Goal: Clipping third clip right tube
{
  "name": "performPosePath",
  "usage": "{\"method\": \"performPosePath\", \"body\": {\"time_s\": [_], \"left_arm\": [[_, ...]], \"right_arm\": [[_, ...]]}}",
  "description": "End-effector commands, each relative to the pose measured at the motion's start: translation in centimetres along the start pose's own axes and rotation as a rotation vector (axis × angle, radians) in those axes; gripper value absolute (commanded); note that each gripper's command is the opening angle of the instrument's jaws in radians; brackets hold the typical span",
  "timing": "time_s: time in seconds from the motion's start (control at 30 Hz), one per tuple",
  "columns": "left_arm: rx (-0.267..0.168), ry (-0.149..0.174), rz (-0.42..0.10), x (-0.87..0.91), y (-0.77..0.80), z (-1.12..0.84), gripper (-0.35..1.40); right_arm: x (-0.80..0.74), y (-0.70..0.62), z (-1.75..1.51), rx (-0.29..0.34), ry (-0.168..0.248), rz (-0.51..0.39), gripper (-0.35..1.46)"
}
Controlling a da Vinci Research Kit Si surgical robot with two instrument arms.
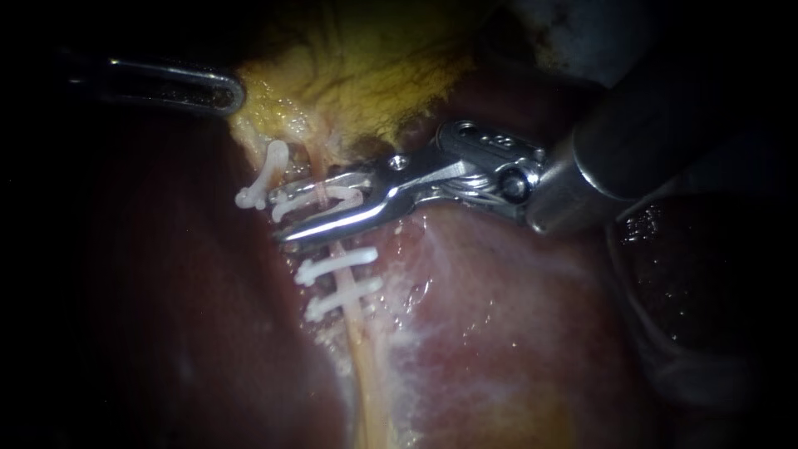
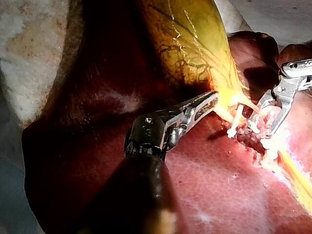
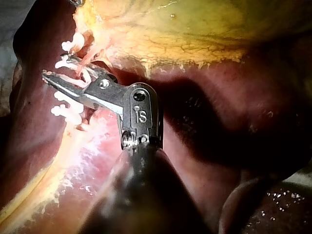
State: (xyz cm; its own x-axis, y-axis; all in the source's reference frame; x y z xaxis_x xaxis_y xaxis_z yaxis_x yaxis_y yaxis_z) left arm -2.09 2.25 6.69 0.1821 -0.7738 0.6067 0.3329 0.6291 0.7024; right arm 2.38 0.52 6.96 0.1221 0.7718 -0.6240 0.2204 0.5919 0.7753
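My right instrument (image 1: 287, 212) comes in from the upper right, its jaws open astride the pale right tube (image 1: 363, 349). A white clip (image 1: 320, 198) lies across the tube between the jaws, close under the upper one and apart from the lower one. Two more white clips (image 1: 337, 264) (image 1: 342, 298) cross the same tube below the jaws. Another white clip (image 1: 268, 170) sits on the left tube. My left instrument (image 1: 234, 91) is shut on the edge of the yellow gallbladder (image 1: 366, 58) at upper left. The left wrist view shows its jaws (image 2: 213, 99) together at the gallbladder's neck.
Dark red liver (image 1: 515, 333) surrounds the tubes on both sides. A darker glistening lobe (image 1: 706, 291) lies under the right shaft. In the left wrist view a pale cloth (image 2: 29, 44) borders the liver behind my left instrument.
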Motion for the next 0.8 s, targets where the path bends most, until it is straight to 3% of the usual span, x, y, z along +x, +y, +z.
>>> {"method": "performPosePath", "body": {"time_s": [0.03, 0.13, 0.17, 0.37, 0.8], "left_arm": [[0.0, 0.0, 0.0, 0.0, 0.0, 0.0, -0.35], [0.0, 0.0, 0.0, 0.0, 0.0, 0.0, -0.35], [0.0, 0.0, 0.0, 0.0, 0.0, 0.0, -0.35], [0.0, 0.0, 0.0, 0.0, 0.0, 0.0, -0.35], [0.0, 0.0, 0.0, 0.0, 0.0, 0.0, -0.35]], "right_arm": [[0.0, 0.0, 0.0, -0.001, 0.001, 0.002, -0.08], [0.0, 0.0, 0.0, -0.015, 0.006, 0.001, -0.34], [0.0, -0.01, -0.01, -0.018, 0.007, 0.001, -0.35], [0.0, -0.01, -0.01, -0.041, -0.041, 0.002, -0.35], [0.0, -0.02, 0.0, -0.043, -0.046, 0.002, -0.35]]}}
